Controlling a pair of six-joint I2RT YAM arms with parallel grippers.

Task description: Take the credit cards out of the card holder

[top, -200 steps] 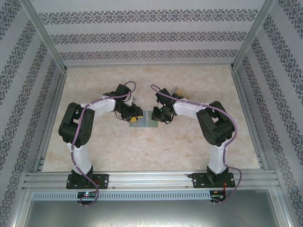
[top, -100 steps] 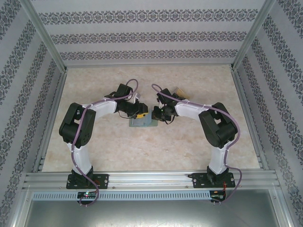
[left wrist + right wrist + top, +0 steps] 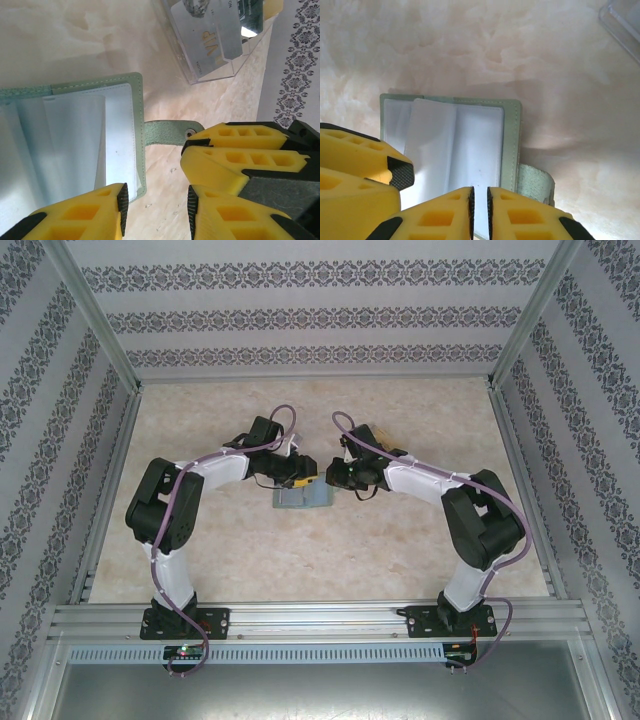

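The card holder (image 3: 300, 498) lies open at mid-table, a sage-green wallet (image 3: 75, 140) with pale clear sleeves (image 3: 455, 145) that look blank. Its closure tab (image 3: 167, 132) sticks out sideways. My left gripper (image 3: 156, 207) is open, one pad over the wallet's corner and the other over bare table. My right gripper (image 3: 480, 210) hovers over the wallet's near edge, shut to a thin slit with nothing visibly between the pads. The right gripper's yellow fingers (image 3: 235, 155) show beside the tab. Credit cards (image 3: 212, 35), the top one silvery, lie in a clear box.
The clear plastic box (image 3: 377, 434) sits just behind the right gripper, and its corner (image 3: 625, 20) shows in the right wrist view. Patterned walls (image 3: 320, 320) and aluminium rails (image 3: 310, 618) enclose the marble-look table (image 3: 330, 560). Both grippers crowd the wallet.
The right arm's elbow has swung out to the right. Both grippers have shifted slightly away from the bases. The wallet now looks about as wide as a second ago.
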